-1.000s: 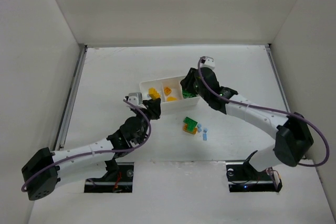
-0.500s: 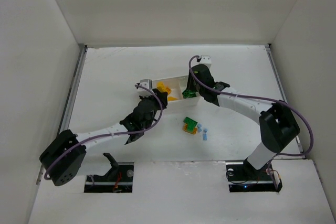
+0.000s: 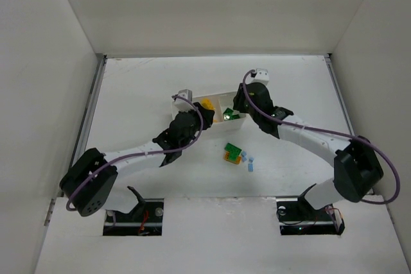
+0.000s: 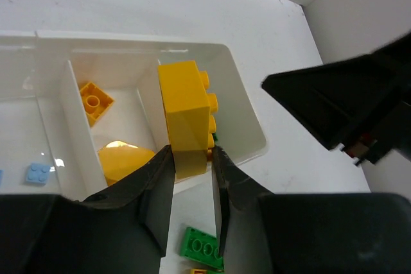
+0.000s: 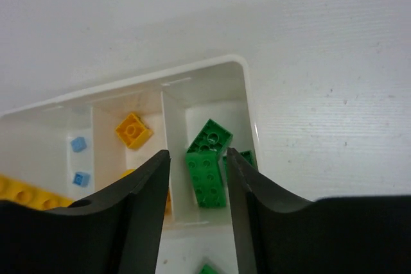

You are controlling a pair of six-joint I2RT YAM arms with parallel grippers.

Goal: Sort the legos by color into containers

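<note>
Looking into the white tray (image 5: 192,68), we see three compartments: pale blue bricks (image 5: 78,144) at one end, yellow-orange bricks (image 4: 95,99) in the middle, green bricks (image 5: 209,165) at the other end. We see the left claw (image 4: 191,155) pinching a yellow brick (image 4: 186,110) over the tray. The right claw (image 5: 197,155) is spread above the green compartment, gripping nothing. A loose pile (image 3: 232,153) of green, orange and blue bricks sits on the white tabletop (image 3: 141,81) near the tray. White walls (image 3: 212,11) all round.

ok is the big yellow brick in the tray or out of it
Out. The left gripper is shut on the yellow brick and holds it above the tray, not resting inside.
</note>
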